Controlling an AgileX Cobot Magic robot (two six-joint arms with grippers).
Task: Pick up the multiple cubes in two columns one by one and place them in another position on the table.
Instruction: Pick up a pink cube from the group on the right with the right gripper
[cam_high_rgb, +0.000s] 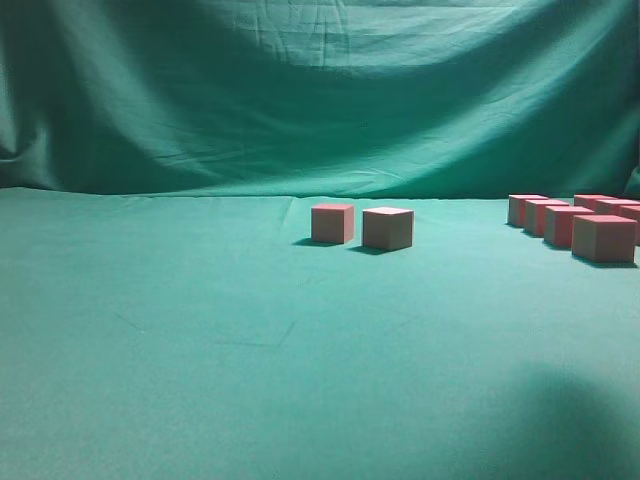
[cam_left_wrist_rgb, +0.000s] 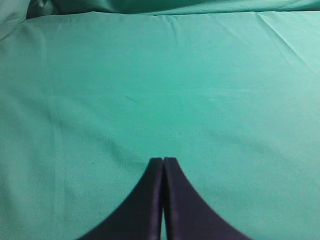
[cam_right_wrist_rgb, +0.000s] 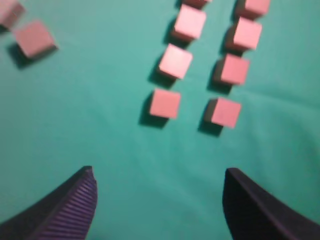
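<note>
Several reddish-pink cubes stand in two columns at the right of the green table (cam_high_rgb: 200, 340); the nearest cube (cam_high_rgb: 603, 238) is at the front of them. The right wrist view shows the columns from above, with the nearest left cube (cam_right_wrist_rgb: 165, 103) and nearest right cube (cam_right_wrist_rgb: 225, 112). Two more cubes stand apart at mid-table (cam_high_rgb: 332, 223) (cam_high_rgb: 388, 228); they also show at the right wrist view's top left (cam_right_wrist_rgb: 34, 38). My right gripper (cam_right_wrist_rgb: 159, 180) is open and empty, above the cloth short of the columns. My left gripper (cam_left_wrist_rgb: 163, 160) is shut and empty over bare cloth. Neither gripper shows in the exterior view.
A draped, wrinkled green backdrop (cam_high_rgb: 320, 90) hangs behind the table. A dark shadow lies on the cloth at the front right (cam_high_rgb: 560, 420).
</note>
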